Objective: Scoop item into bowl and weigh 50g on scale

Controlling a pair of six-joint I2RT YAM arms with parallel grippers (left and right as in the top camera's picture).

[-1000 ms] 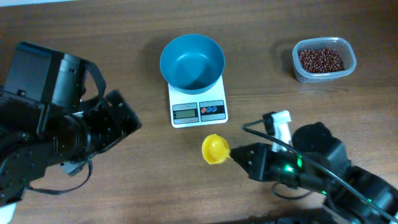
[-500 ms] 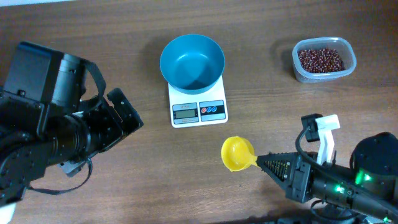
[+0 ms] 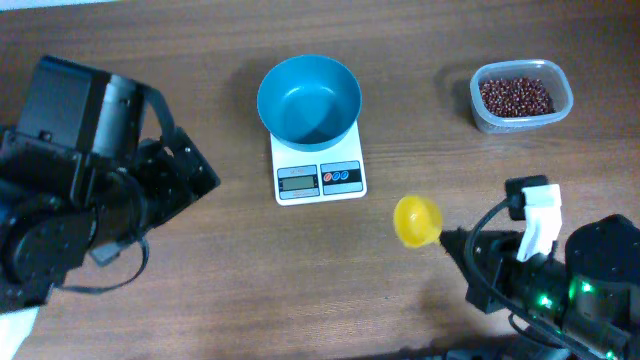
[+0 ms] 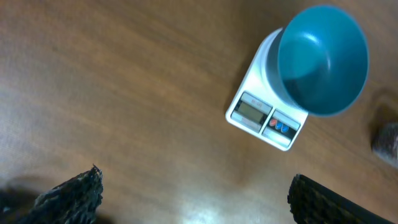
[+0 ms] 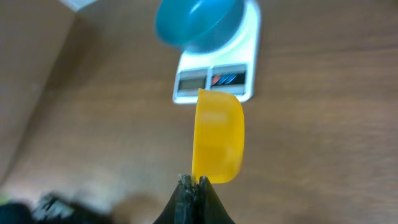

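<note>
Filling each view, brown wood-grain table (image 3: 200,40) under scale (image 3: 320,178) and bowl (image 3: 308,98)

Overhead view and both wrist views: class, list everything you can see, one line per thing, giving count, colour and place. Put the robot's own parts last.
bowl: one, teal-blue, standing on the scale, empty.
scale: one, white with a grey display and blue buttons, middle of the table.
beans: many, dark red-brown, heaped in the tub.
tub: one, clear plastic, far right of the table, apart from the scale.
scoop: one, yellow, between the scale and the right arm, gripped by its handle.
table: one, brown wood, under everything.
left gripper: one, black, open and holding nothing, left of the scale.
right gripper: one, black, shut on the scoop's handle.
</note>
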